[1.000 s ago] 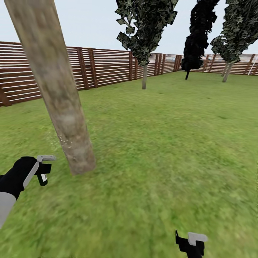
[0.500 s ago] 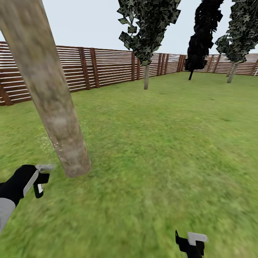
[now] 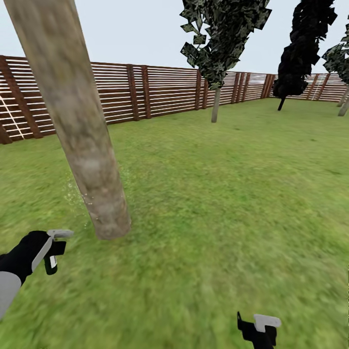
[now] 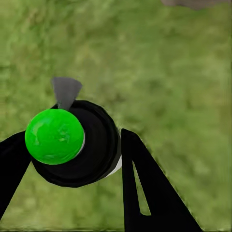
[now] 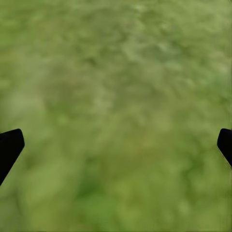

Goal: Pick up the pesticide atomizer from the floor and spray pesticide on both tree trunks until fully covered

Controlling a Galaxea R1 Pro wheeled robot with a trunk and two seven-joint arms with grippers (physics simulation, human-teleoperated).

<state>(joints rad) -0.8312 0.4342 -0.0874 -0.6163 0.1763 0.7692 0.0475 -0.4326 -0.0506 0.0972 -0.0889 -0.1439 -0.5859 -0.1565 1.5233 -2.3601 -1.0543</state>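
My left gripper [image 3: 51,252] is low on the left of the head view, short of the base of the near tree trunk [image 3: 82,140], a thick mottled beige-grey column leaning up out of frame. In the left wrist view my left gripper [image 4: 72,174] is shut on the pesticide atomizer [image 4: 72,142], a black round body with a bright green cap and a grey nozzle, over the grass floor [image 3: 208,208]. Fine pale specks [image 3: 72,194] hang beside the trunk's lower part. My right gripper [image 3: 259,329] is at the bottom edge; in its wrist view the right gripper [image 5: 116,147] is open over grass.
A brown slatted fence [image 3: 160,92] bounds the lawn at the back. A thin-trunked leafy tree [image 3: 215,104] stands by the fence, a dark conifer [image 3: 298,53] further right, and another trunk [image 3: 344,104] at the right edge. Open grass stretches to the right of the near trunk.
The head view has swung left, so fence and far trees sit further right. My left gripper with the atomizer is lower in the picture. Pale specks are still there by the trunk.
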